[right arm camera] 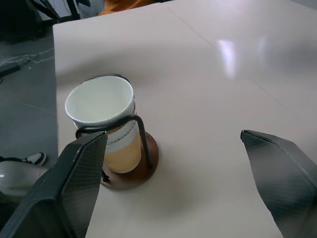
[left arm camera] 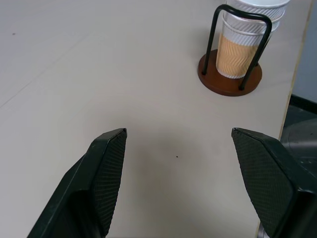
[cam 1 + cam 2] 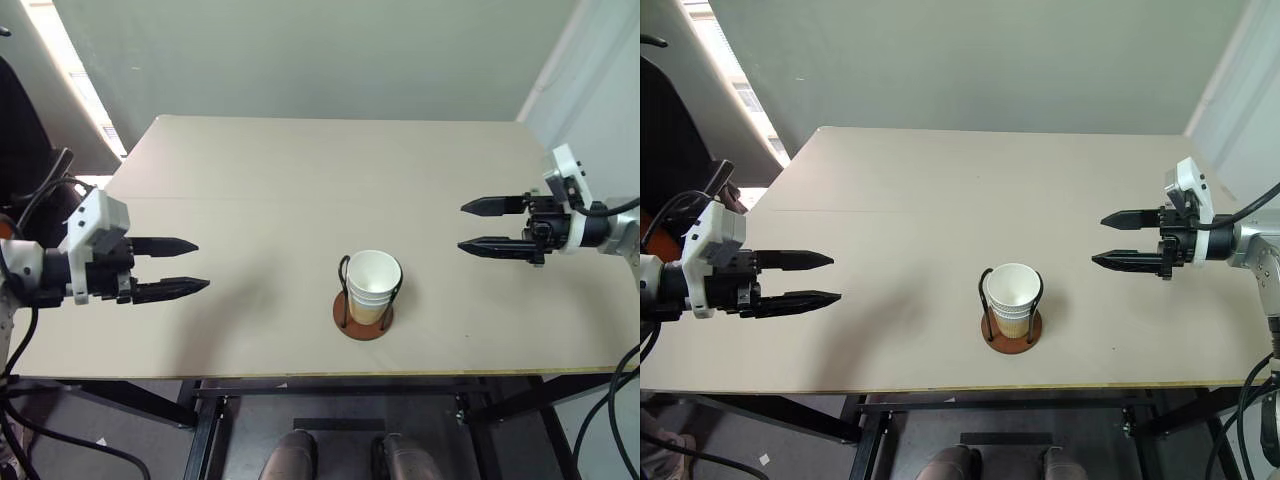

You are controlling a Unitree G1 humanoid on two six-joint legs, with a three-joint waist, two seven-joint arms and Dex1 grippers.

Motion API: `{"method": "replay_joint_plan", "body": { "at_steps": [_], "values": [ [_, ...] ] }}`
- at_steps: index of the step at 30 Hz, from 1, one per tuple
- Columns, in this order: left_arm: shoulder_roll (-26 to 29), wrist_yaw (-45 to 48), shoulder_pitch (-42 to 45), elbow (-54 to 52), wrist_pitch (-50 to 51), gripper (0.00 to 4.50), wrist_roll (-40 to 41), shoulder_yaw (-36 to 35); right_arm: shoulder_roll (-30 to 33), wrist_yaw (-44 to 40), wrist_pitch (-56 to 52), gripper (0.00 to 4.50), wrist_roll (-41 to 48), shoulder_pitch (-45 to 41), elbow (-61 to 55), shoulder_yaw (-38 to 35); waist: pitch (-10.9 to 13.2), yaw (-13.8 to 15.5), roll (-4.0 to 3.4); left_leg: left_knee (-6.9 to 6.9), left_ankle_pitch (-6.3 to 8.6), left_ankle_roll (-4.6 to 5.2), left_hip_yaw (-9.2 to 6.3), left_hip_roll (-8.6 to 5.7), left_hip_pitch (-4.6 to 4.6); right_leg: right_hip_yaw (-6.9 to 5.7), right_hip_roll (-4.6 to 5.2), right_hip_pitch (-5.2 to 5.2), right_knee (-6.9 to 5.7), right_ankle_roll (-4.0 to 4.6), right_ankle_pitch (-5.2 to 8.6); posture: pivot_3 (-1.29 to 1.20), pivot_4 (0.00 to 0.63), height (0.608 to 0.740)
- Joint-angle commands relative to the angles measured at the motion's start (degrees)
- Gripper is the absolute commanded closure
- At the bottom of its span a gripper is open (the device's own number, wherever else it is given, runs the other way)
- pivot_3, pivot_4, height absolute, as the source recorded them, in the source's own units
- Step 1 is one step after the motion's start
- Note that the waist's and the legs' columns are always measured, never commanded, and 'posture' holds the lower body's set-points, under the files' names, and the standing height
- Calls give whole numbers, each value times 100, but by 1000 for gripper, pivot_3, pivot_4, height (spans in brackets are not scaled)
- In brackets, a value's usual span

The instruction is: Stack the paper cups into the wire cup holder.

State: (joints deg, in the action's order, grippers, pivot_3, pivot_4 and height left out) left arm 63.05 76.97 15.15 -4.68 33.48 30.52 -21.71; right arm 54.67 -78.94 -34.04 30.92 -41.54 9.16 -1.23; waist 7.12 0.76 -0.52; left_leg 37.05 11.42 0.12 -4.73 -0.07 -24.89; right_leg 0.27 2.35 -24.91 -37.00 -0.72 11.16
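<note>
Left hand [image 3: 170,267] is hovering over the worktop [image 3: 300,180] at its left edge, fingers pointing right toward centre, jaws standing wide w/ nothing between them. Well apart from the cups.

Centre, near the worktop's near edge: the wire cup holder [image 3: 362,318] is sitting upright on its reddish-brown disc base, black loops rising on both sides. The paper cups [image 3: 374,288] are sitting nested inside it, rims showing one above another in the left wrist view; I'm reading approx three rims there, but the exact count is hard to be sure of. Top cup is sticking up a bit above the wire loops, looking straight, not tilted.

Right hand [image 3: 477,226] is hanging over the right side of the worktop, fingers pointing left toward the holder, jaws spread wide, also empty. It's nearer the stack than the left hand but not touching it.

No loose cups are lying anywhere else on the worktop as far as the views are showing. Judgement: stacking is looking done or v. nearly so, w/ both hands clear and holding nothing. What's possibly left: pressing the top cup down if it's not fully seated, though that's not needed from what's showing.
</note>
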Motion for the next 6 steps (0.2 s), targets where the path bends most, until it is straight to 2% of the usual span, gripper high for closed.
{"method": "replay_joint_plan", "body": {
  "at_steps": [1,6],
  "values": [
    [46,-108,29,-172,4,885,130,-88,14,-91,118,0,-84,-213,35,-62,0,-9,0,-4,0,-1,-1,1,0,-1,-1,-3,-1,2,1,0,150,740],
    [37,-175,-24,-133,-13,885,201,-102,-7,-139,113,0,-132,-271,66,-62,0,-15,0,-7,14,-15,-1,2,-3,-3,-1,-7,-1,10,7,0,150,740]
  ]
}}
